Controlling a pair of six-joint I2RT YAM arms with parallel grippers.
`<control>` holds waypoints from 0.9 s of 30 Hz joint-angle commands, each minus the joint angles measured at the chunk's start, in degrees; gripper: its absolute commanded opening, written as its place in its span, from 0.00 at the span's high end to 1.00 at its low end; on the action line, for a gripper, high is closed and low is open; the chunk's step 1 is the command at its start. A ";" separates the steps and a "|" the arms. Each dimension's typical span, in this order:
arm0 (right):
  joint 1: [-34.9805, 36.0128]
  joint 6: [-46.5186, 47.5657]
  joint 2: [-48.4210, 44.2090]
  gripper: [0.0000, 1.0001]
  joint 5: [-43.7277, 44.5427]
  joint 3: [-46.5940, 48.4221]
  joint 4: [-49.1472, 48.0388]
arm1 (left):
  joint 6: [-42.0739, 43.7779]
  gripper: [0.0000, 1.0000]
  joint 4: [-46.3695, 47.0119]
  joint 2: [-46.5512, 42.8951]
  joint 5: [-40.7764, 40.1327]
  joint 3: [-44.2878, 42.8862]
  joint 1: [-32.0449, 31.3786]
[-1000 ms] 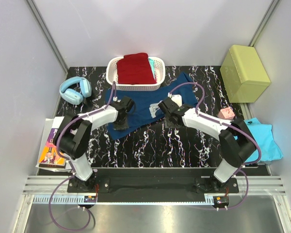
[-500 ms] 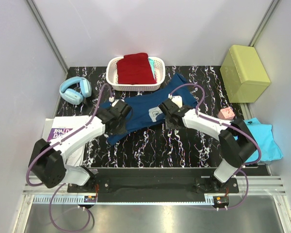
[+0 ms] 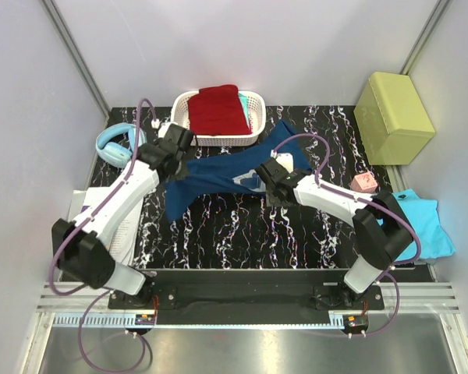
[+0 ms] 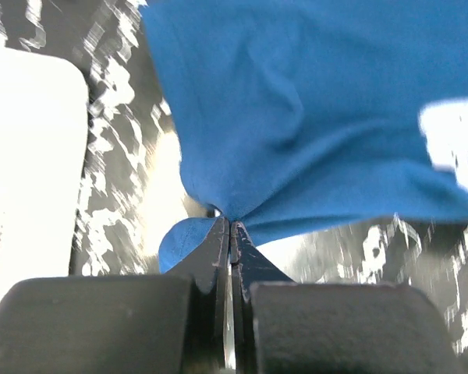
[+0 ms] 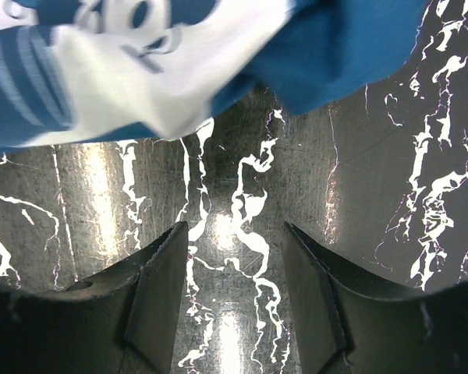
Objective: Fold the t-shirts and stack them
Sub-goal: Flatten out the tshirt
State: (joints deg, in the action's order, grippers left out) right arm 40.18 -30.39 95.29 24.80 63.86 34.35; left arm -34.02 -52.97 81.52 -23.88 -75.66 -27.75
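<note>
Top external view has the white basket (image 3: 179, 114) at the back of the counter (image 3: 242, 234), and a folded dark red t-shirt (image 3: 217, 111) fills it, with a sliver of turquoise cloth showing at its right wall. Just in front of the basket the navy t-shirt (image 3: 218, 170) stretches sideways across the black marbled surface, its white print toward the right end. The left pincer (image 3: 174, 156) is clenched on the shirt's left end near the basket's left front corner. The left wrist view shows both jaws pressed together on a gathered pinch of blue cloth (image 4: 296, 117) at the left pincer (image 4: 230, 234), with the fabric fanning away from it. A flap of the shirt trails toward the near side below that grip. The right pincer (image 3: 267, 181) sits at the shirt's near edge by the print. In its wrist view the right pincer (image 5: 234, 230) stands released, jaws apart over bare counter with nothing between them, and the printed cloth (image 5: 125, 70) lies just beyond the fingertips. Light blue headphones (image 3: 118, 144) lie close beside the left pincer. A turquoise t-shirt (image 3: 425, 226) rests at the right edge, near a small pink object (image 3: 363, 182), and a yellow-green box (image 3: 392, 105) stands at the back right.
</note>
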 commanded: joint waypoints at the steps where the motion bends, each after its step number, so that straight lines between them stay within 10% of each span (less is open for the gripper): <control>1: 0.25 0.25 -3.61 0.42 1.48 0.48 -0.42 | 3.61 1.00 3.31 7.31 -3.28 -3.88 4.18; 9: 0.16 -0.02 -4.58 0.42 0.96 0.04 -0.07 | 4.49 0.97 5.16 23.59 -4.51 -8.80 8.23; 18: 0.33 0.77 -4.85 0.42 0.25 -0.14 -0.42 | 2.64 0.03 5.51 11.24 -9.16 -8.28 6.40; 27: 0.42 1.48 -4.06 0.42 -1.06 -0.13 -1.56 | -1.92 0.01 6.64 -6.18 -4.61 11.55 1.91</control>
State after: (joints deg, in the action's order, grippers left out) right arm 40.21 -29.80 92.60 24.29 63.68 34.26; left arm -32.16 -46.96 78.70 -31.27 -73.30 -26.17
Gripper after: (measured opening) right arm 0.582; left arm 0.987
